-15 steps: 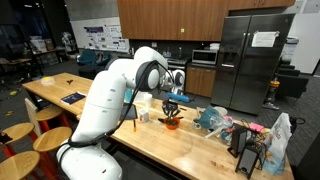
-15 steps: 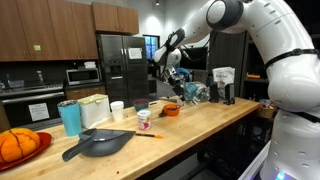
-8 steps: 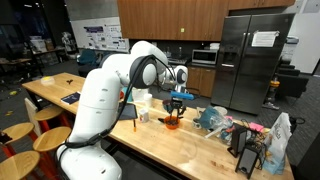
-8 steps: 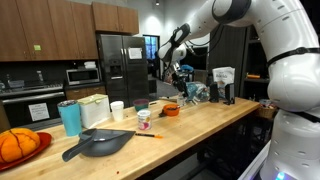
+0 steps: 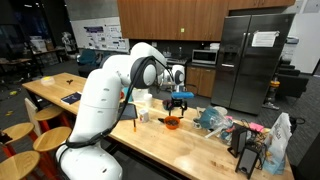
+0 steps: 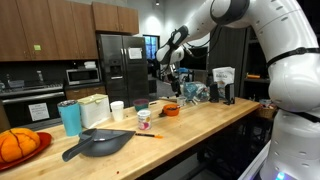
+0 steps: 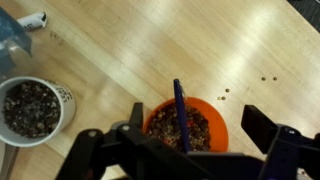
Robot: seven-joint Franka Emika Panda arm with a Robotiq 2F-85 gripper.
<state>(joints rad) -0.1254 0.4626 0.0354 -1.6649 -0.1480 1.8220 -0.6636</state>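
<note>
The gripper (image 7: pixel 200 122) hangs straight above the bowl (image 7: pixel 219 113). In the wrist view its jaws stand wide apart, one to each side of the bowl, and close on nothing. A thin blue stick (image 7: pixel 180 110) runs up between them over the brown bits that fill the bowl. As far as shows, it touches neither jaw, and its lower end is hidden.

The bowl is orange and rests on the wooden table (image 7: pixel 200 40). To the left of the bowl in this view, near but apart, a white cup (image 7: pixel 64 98) holds dark bits. Just past the bowl a few crumbs (image 7: pixel 265 78) lie on the wood. Farther off, beyond the cup, a blue thing (image 7: pixel 10 40) is cut by the frame.

In both exterior views the gripper (image 5: pixel 177 101) (image 6: pixel 170 78) is clear above the bowl (image 5: pixel 172 122) (image 6: pixel 171 110). Well behind the bowl in an exterior view stands a steel fridge (image 5: pixel 250 55).
</note>
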